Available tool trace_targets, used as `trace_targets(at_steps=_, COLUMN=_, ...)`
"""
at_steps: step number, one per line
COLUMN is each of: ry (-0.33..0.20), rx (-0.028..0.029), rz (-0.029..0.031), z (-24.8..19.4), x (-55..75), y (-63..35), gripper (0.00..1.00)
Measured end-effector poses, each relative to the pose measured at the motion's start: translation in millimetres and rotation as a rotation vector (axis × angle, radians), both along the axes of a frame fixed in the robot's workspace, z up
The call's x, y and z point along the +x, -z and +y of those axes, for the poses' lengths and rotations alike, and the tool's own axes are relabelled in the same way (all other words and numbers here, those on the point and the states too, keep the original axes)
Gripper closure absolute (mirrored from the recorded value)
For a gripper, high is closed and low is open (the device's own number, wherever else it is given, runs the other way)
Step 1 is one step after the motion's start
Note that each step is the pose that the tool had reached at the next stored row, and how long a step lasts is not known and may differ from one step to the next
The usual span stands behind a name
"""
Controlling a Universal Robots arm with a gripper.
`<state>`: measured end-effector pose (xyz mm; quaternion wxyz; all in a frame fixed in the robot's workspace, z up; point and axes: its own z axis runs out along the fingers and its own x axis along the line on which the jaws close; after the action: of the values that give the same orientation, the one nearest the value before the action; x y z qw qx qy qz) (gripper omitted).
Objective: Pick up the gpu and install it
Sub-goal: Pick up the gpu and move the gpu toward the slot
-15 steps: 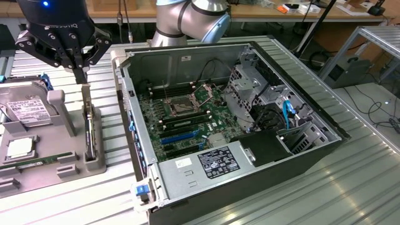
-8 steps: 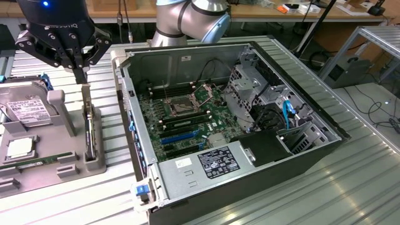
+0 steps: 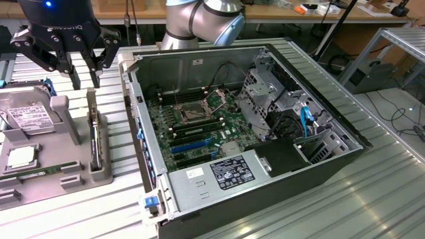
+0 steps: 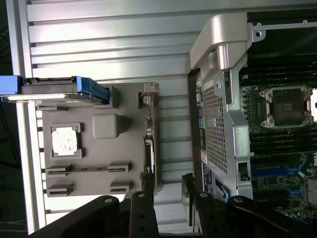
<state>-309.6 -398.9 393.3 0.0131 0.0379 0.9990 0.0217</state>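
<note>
The gpu (image 3: 97,133) stands on its edge in a slot of the grey holder tray (image 3: 74,175), at the exterior view's left. It is a thin dark card with a metal bracket at one end. My gripper (image 3: 84,79) hangs above the card's near part, open and holding nothing. In the wrist view the gpu (image 4: 150,141) runs along the edge of the tray (image 4: 99,161). My gripper (image 4: 167,194) is over the card's end, with one of its black fingers (image 4: 144,201) in line with the card and the other beside it.
The open computer case (image 3: 199,59) lies to the tray's right, with the green motherboard (image 3: 199,122) and blue expansion slots (image 3: 192,147) exposed. A hard drive (image 3: 30,118) and a processor chip (image 3: 20,157) sit on the tray. The ribbed metal table (image 3: 371,199) extends right.
</note>
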Motion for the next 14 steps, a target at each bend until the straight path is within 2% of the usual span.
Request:
trace_targets(at_steps=4, ry=0.000, rx=0.0000, rz=-0.0001, z=0.0, x=0.0, y=0.0, gripper=0.63)
trace_targets(at_steps=5, ry=0.000, rx=-0.0001, rz=0.0000, z=0.0, x=0.0, y=0.0, gripper=0.56)
trace_targets(at_steps=6, ry=0.000, rx=0.0000, rz=0.0000, z=0.0, x=0.0, y=0.0, gripper=0.56)
trace_targets(at_steps=14, ry=0.000, rx=0.0000, rz=0.0000, z=0.0, x=-3.4, y=13.7, gripper=0.56)
